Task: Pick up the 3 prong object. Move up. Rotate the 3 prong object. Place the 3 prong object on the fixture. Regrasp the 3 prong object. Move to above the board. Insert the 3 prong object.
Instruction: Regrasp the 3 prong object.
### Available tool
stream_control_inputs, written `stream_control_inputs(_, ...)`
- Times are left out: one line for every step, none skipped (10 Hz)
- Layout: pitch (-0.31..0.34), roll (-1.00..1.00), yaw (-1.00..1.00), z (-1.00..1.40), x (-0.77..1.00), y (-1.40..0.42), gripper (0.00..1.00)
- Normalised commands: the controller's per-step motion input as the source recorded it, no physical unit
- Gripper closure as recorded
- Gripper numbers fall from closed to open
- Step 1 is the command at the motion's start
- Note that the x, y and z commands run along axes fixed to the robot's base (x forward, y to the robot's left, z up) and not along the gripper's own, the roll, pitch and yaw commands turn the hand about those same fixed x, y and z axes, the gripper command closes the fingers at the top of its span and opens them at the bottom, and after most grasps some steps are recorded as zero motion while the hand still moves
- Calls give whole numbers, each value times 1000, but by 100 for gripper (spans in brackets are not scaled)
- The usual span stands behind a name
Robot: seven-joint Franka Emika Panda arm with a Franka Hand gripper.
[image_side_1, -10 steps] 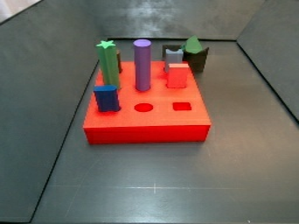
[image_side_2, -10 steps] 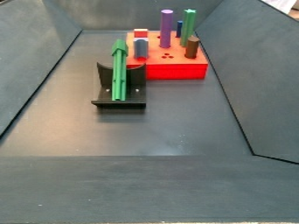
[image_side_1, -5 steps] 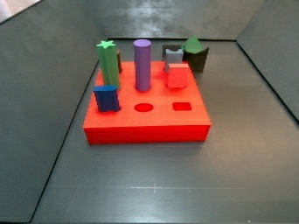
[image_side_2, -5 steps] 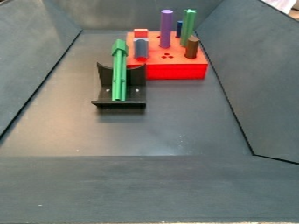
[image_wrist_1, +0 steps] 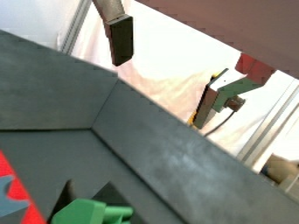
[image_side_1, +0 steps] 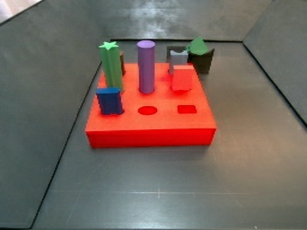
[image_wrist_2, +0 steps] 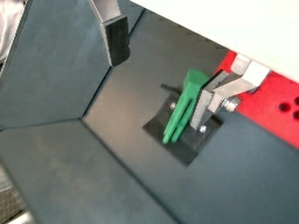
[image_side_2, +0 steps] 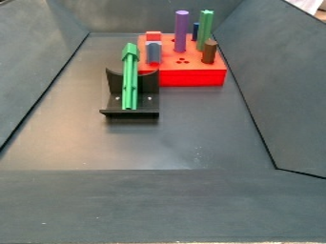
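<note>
Pincer point(image_wrist_2: 163, 61) empty, apart, unseen in side views.

The 3 prong object point(image_side_2: 129, 76) leans on the fixture point(image_side_2: 132, 111), which stands on the floor just beside the board point(image_side_2: 192, 76). Pegs point(image_side_1: 145, 65) stand in the board behind its round hole point(image_side_1: 147, 111) and square hole point(image_side_1: 188, 110). The tool point(image_wrist_2: 170, 70) hangs above the fixture, jaws spread, nothing between them.
</note>
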Motion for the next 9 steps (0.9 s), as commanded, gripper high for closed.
stream_control_inputs(156, 432, 252, -14, 181, -63, 0)
stream_control_inputs(110, 251, 257, -8, 200, -47, 0)
stream_control_inputs(87, 207, 251, -4, 199, -44, 0)
stream_control_inputs(42, 179, 235, -11, 183, -53, 0)
stream_control_inputs(25, 176, 211, -17, 168, -60, 0)
stream_control_inputs(19, 174, 185, -18, 167, -62, 0)
stream_control_inputs(80, 221, 132, -1000, 54, 35, 0)
stream_control_inputs(74, 222, 117, -1000, 56, 36, 0)
stream_control_inputs(55, 204, 117, -1000, 59, 30, 0)
